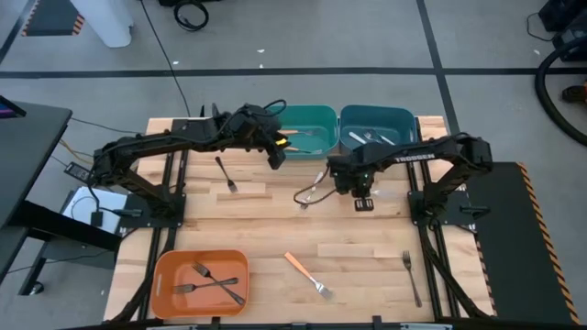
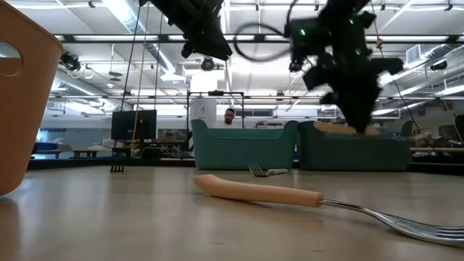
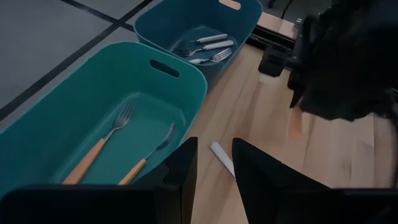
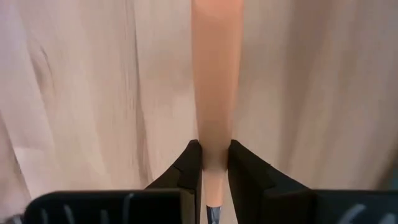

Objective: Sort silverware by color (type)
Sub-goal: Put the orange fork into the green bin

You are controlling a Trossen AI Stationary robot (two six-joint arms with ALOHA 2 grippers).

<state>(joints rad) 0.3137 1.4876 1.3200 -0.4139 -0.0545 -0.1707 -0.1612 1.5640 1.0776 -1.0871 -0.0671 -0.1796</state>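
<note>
Between the right gripper's (image 4: 214,163) jaws sits an orange-handled fork (image 4: 214,81), clamped near the bench's middle. Left gripper (image 3: 214,165) hangs beside the teal bin (image 3: 186,81), jaws apart, empty.

grey floor (image 1: 303,37) around the rig, crossed by dark tape lines, black cables trailing on it. light wood plank worktop (image 1: 275,220) on a black frame. dark desk (image 1: 27,156) off one side. beyond the worktop, a large open hall: exposed ceiling (image 2: 87,29) with long strip lights and ducts, benches and a dark monitor (image 2: 134,125) far back, a seated person (image 2: 229,116) behind the bins.
</note>
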